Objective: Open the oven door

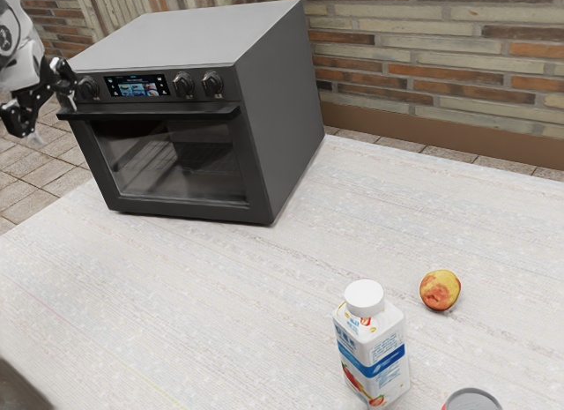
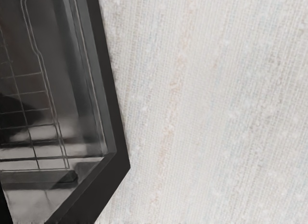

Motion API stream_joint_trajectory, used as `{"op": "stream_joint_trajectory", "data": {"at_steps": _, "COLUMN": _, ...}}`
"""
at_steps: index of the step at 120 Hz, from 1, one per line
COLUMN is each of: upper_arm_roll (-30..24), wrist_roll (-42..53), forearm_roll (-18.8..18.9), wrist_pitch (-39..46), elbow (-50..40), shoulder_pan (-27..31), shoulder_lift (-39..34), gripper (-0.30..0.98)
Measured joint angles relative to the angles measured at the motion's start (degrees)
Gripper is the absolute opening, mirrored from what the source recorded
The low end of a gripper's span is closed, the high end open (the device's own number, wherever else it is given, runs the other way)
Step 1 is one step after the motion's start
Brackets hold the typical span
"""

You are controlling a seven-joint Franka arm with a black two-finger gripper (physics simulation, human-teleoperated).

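At the upper left of the exterior view my gripper (image 1: 51, 121) stands open by the left end of the oven's handle, its two fingers apart. Whether a finger touches the handle I cannot tell. The dark grey oven (image 1: 286, 119) has its door (image 1: 176, 163) shut, with a black handle bar (image 1: 159, 114) along the door's top edge. In the wrist view, the door's dark frame (image 2: 115, 132) and a corner of its glass are close below my hand, with wire rack lines behind the glass.
The pale table (image 1: 203, 295) extends in front of the oven. A white bottle with a blue band (image 1: 374, 353), a red-yellow fruit (image 1: 440, 290) and the top of a can (image 1: 472, 400) stand toward the exterior view's lower right. A brick wall (image 1: 423, 66) rises behind.
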Motion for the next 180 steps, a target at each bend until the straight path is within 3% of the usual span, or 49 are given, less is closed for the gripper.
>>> {"op": "stream_joint_trajectory", "data": {"at_steps": 86, "upper_arm_roll": -1.5, "wrist_roll": -2.1, "forearm_roll": -0.4, "wrist_pitch": 12.4, "elbow": 0.2, "shoulder_pan": 1.2, "shoulder_lift": 3.5, "gripper": 0.7}}
{"op": "stream_joint_trajectory", "data": {"at_steps": 118, "upper_arm_roll": -1.4, "wrist_roll": -2.5, "forearm_roll": -0.3, "wrist_pitch": 16.5, "elbow": -3.6, "shoulder_pan": 0.3, "shoulder_lift": 3.3, "gripper": 0.68}}
{"op": "stream_joint_trajectory", "data": {"at_steps": 143, "upper_arm_roll": -0.8, "wrist_roll": -2.8, "forearm_roll": 1.7, "wrist_pitch": 20.6, "elbow": -12.8, "shoulder_pan": -2.0, "shoulder_lift": -1.6, "gripper": 0.68}}
{"op": "stream_joint_trajectory", "data": {"at_steps": 180, "upper_arm_roll": -1.3, "wrist_roll": -9.5, "forearm_roll": 2.4, "wrist_pitch": 23.6, "elbow": -12.3, "shoulder_pan": -1.9, "shoulder_lift": -1.5, "gripper": 0.69}}
